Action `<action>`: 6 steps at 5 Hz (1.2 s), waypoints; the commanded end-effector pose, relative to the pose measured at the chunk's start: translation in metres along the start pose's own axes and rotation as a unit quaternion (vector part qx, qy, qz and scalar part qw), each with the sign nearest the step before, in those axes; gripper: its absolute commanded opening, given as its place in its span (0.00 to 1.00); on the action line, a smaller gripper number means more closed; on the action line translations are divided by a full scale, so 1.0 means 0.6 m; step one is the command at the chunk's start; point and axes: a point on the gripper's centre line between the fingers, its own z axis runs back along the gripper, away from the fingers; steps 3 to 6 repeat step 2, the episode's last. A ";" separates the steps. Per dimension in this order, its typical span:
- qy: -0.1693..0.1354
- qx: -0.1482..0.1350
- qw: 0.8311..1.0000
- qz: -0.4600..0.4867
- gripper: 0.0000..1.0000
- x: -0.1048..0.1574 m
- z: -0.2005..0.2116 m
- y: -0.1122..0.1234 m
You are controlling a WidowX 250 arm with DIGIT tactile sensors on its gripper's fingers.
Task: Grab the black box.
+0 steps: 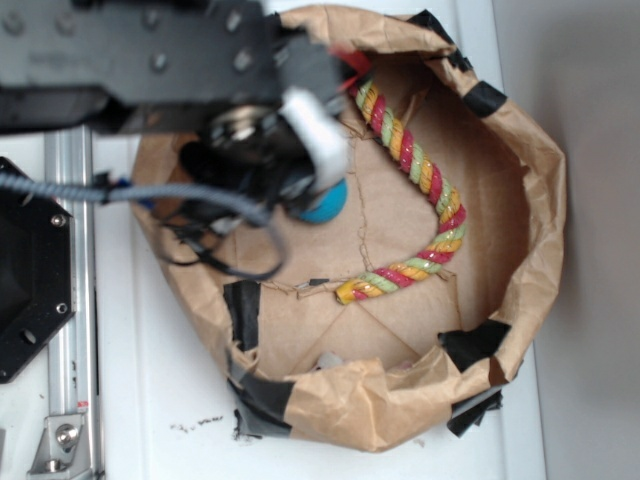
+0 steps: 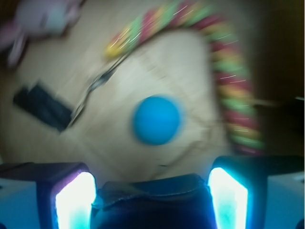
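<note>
Here, a bowl-shaped nest of crumpled brown paper (image 1: pixel 530 200) is seen from above on a white table (image 1: pixel 160 400), its rim patched with torn black tape strips (image 1: pixel 245 312). A rope twisted from red, yellow and green strands (image 1: pixel 432 190) is laid in a bend across the right half of the nest. A small round teal ball (image 1: pixel 328 205) is partly covered by the black robot arm (image 1: pixel 150 60), which reaches in from the far left. A large black hexagonal plate with screws (image 1: pixel 30 280) and a silver metal rail (image 1: pixel 70 250) are set on the left, outside the nest.

The wrist view is heavily blurred. The gripper (image 2: pixel 152 179) is shown with its two fingers (image 2: pixel 75 200) spread wide, glowing pale cyan at the near corners. A dark, round-edged shape, taken to be the glossy black box (image 2: pixel 152 202), fills the gap between them at the near edge. Whether the pads are pressed against it cannot be told. From above, a dark rounded form (image 1: pixel 192 158) is glimpsed left of the ball under the arm, which matches that place, though most of it is hidden. The ball lies just beyond the fingers, well inside the rope's curve.
</note>
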 end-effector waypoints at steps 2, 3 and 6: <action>-0.031 -0.020 0.994 0.100 0.00 0.100 0.031 -0.004; -0.031 -0.020 0.994 0.100 0.00 0.100 0.031 -0.004; -0.031 -0.020 0.994 0.100 0.00 0.100 0.031 -0.004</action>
